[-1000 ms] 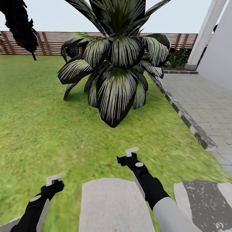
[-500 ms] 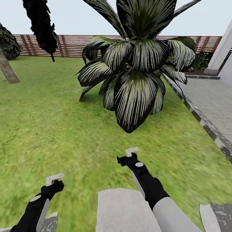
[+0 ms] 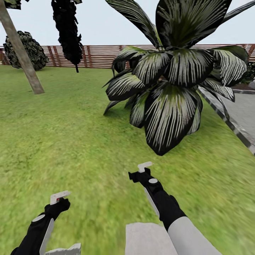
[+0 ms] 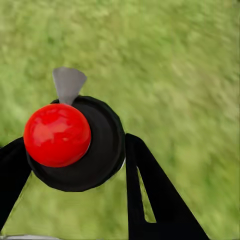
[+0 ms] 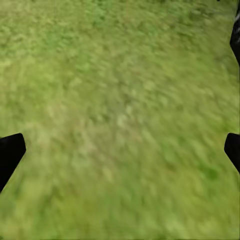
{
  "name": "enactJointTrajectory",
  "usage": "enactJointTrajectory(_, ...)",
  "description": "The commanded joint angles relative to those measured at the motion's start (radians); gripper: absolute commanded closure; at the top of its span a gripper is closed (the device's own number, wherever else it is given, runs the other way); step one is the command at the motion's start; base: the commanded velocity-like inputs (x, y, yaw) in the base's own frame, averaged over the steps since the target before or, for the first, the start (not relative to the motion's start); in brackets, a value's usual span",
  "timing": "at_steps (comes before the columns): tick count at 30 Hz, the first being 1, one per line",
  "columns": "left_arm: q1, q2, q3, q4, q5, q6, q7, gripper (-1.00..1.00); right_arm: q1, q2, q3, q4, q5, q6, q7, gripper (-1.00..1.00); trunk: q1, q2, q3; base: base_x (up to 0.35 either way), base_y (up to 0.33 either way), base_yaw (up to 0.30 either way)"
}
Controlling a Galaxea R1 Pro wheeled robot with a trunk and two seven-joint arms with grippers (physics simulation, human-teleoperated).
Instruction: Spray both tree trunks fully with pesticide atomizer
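Observation:
My left gripper (image 3: 59,199) hangs low over the lawn, shut on the pesticide atomizer (image 4: 75,142). The atomizer is a black round body with a red ball and a grey nozzle, held between the black fingers (image 4: 147,192). In the head view a bit of its red shows at the gripper's tip. My right gripper (image 3: 143,169) is held out over the grass, open and empty, its fingers wide apart (image 5: 10,152). One tree trunk (image 3: 22,51), pale beige-grey and leaning, stands far off at the upper left. The second tree is out of view.
A short palm (image 3: 170,85) with broad striped leaves stands close ahead on the right. A black conifer (image 3: 67,30) and a dark bush (image 3: 26,49) stand by the brown slat fence (image 3: 95,56). A kerb and grey paving (image 3: 244,113) run along the right. Pale stepping stones (image 3: 145,239) lie at my base.
The whole view has swung left: the palm has slid right and the paving has mostly left the picture. The tree trunk and bush have come into view. Both arms hold their pose.

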Motion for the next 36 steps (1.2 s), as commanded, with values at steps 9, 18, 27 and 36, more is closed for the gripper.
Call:
enactJointTrajectory(9, 0.000, 0.000, 0.002, -0.001, 0.002, 0.037, -0.006, 1.00, 0.000, 0.000, 0.001, -0.001, 0.005, 0.006, -0.001, -1.00, 0.000, 0.000, 0.009, 0.236, 0.244, 0.221)
enactJointTrajectory(18, -0.002, 0.002, -0.001, -0.001, 0.002, 0.043, -0.006, 1.00, 0.000, 0.000, 0.001, 0.000, 0.005, 0.006, -0.001, -1.00, 0.000, 0.000, 0.018, 0.266, 0.223, 0.221)
enactJointTrajectory(27, -0.036, 0.007, -0.012, -0.018, -0.009, 0.153, -0.007, 1.00, 0.000, 0.000, -0.001, 0.000, 0.005, 0.006, 0.001, -1.00, 0.000, 0.000, 0.027, 0.293, 0.191, 0.221)
enactJointTrajectory(36, -0.063, -0.002, -0.030, -0.016, -0.011, 0.156, -0.006, 1.00, 0.000, -0.001, -0.003, 0.000, 0.004, 0.005, -0.001, -1.00, 0.000, 0.000, 0.034, 0.293, 0.192, 0.186)
